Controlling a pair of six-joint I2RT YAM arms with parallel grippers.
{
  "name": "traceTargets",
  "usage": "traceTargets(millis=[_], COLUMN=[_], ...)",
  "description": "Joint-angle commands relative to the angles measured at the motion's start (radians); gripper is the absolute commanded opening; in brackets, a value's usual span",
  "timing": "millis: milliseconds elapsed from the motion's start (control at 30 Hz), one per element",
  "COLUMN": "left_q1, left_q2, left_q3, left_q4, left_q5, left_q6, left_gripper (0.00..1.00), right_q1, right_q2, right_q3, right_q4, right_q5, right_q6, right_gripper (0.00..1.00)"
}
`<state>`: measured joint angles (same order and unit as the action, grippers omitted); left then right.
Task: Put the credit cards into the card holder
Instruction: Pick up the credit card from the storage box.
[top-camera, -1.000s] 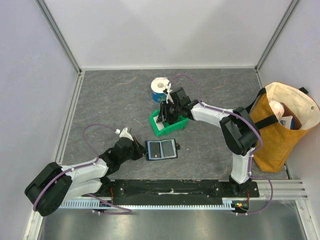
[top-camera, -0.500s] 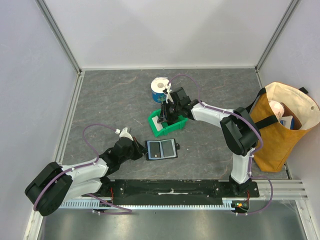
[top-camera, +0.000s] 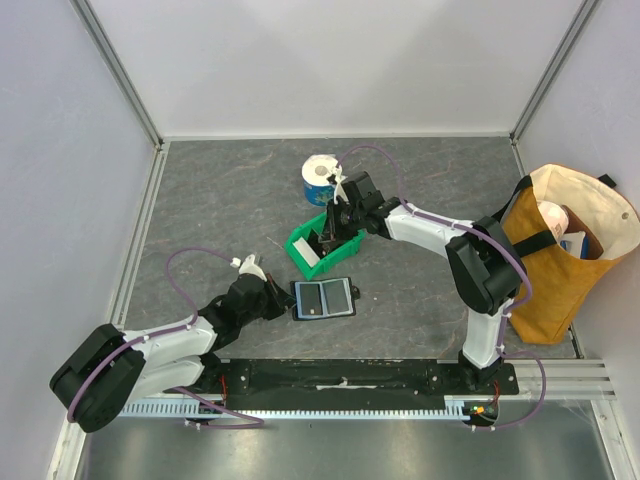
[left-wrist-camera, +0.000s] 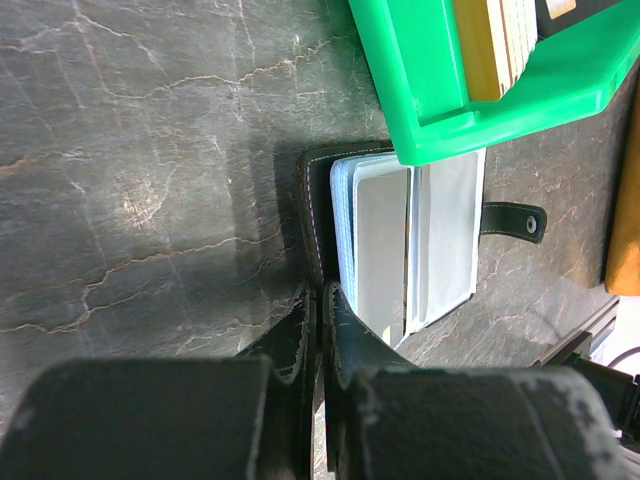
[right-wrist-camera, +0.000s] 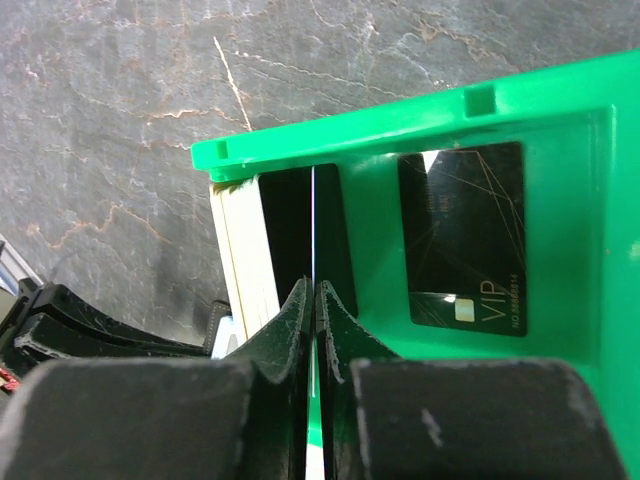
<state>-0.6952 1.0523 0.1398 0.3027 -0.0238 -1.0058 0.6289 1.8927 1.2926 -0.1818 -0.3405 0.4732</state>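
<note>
The card holder (top-camera: 322, 298) lies open on the table, bluish pockets up; in the left wrist view (left-wrist-camera: 400, 240) its snap tab (left-wrist-camera: 510, 220) points right. My left gripper (top-camera: 285, 303) is shut on the holder's black left edge (left-wrist-camera: 318, 230). My right gripper (top-camera: 333, 232) is inside the green bin (top-camera: 296, 248), shut on a thin credit card (right-wrist-camera: 313, 220) seen edge-on. A black VIP credit card (right-wrist-camera: 462, 240) lies flat on the bin floor. Pale cards (right-wrist-camera: 240, 250) stand against the bin's wall.
A blue and white paper roll (top-camera: 320, 178) stands just behind the bin. A tan tote bag (top-camera: 570, 250) stands at the right wall. The green bin's corner (left-wrist-camera: 440, 90) overhangs the open holder in the left wrist view. Walls enclose the table.
The green bin has slid and turned to the left with my right gripper inside it. The left gripper and the holder have not moved.
</note>
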Motion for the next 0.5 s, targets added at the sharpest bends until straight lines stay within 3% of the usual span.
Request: traceTargets(millis=[0,467], left_q1=[0.006,0.01], left_q2=[0.0,0.003], left_q3=[0.029,0.026], left_q4=[0.047,0.052], left_q5=[0.001,0.001], left_q6=[0.036,0.036], left_gripper=[0.02,0.02], right_q1=[0.0,0.061], right_q2=[-0.018,0.075], right_q3=[0.02,0.114], right_q4=[-0.036,-0.127], right_q5=[0.034,0.112], right_q6=[-0.042,-0.116], right_gripper=[0.07,0.1])
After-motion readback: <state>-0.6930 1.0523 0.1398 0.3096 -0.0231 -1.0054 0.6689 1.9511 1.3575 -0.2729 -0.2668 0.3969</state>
